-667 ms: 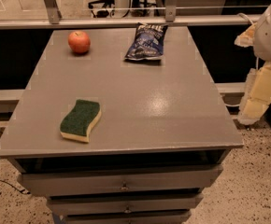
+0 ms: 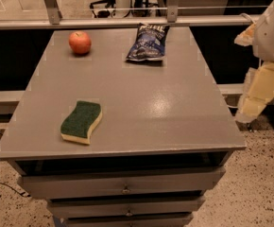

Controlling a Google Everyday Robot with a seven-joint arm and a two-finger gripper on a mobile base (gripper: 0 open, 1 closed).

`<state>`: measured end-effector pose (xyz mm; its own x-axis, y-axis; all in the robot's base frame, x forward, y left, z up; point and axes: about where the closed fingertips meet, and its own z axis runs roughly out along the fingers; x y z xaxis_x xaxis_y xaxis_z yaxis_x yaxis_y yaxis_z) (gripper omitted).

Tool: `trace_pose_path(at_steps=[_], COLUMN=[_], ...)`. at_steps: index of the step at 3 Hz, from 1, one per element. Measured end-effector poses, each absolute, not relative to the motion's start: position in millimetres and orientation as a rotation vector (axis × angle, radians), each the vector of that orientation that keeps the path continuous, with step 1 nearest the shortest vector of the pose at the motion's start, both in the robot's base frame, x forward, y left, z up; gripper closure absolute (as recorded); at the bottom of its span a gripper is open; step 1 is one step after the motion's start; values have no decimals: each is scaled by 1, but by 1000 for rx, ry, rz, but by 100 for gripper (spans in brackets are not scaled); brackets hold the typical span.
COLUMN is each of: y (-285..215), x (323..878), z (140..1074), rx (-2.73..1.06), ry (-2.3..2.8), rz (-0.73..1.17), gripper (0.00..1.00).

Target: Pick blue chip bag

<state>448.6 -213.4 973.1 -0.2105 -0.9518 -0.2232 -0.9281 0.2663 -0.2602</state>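
The blue chip bag (image 2: 147, 42) is a crinkled dark-blue foil bag with white lettering. It lies flat at the far middle of the grey table (image 2: 165, 108), near the back edge. My gripper (image 2: 256, 98) hangs with the white and cream arm at the right edge of the view, beyond the table's right side. It is well to the right of the bag and nearer the camera than it. It holds nothing that I can see.
A red apple (image 2: 80, 42) sits at the far left of the table. A green-and-yellow sponge (image 2: 81, 121) lies at the front left. A metal rail (image 2: 104, 22) runs behind the table. Drawers (image 2: 125, 186) are below the front edge.
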Motion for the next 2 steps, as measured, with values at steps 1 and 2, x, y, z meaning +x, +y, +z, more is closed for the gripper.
trace_pose_path(at_steps=[1,2], y=[-200,-185], x=[500,550], z=[962,948], rx=[-1673,-1604], ry=[2105,2022], rz=[-108,-46], gripper=[0,0])
